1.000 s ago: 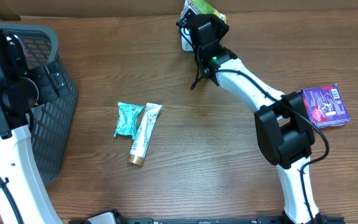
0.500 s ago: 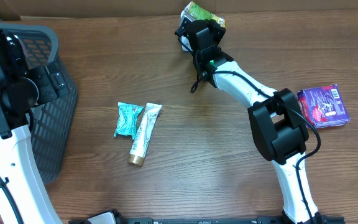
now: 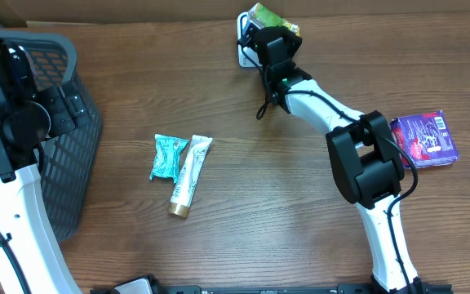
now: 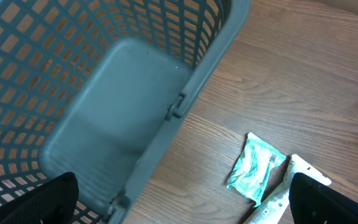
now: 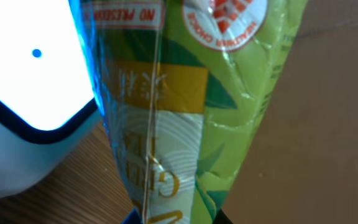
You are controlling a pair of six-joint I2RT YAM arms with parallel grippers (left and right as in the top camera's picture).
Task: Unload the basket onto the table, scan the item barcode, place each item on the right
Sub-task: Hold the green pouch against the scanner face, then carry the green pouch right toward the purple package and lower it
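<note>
One green packet [image 5: 185, 112] — pinched by right gripper [image 3: 261, 33] at scanner [image 5: 23, 106], left gripper [image 4: 185, 208] wide — may misread if barcode faces away.

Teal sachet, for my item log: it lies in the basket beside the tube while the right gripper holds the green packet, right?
No: the overhead view shows the teal sachet on the table outside the basket, beside the tube; the right gripper holds the green packet.

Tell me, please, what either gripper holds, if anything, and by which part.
Right gripper clamps the green plastic packet by one end; left gripper, open, holds nothing.
</note>
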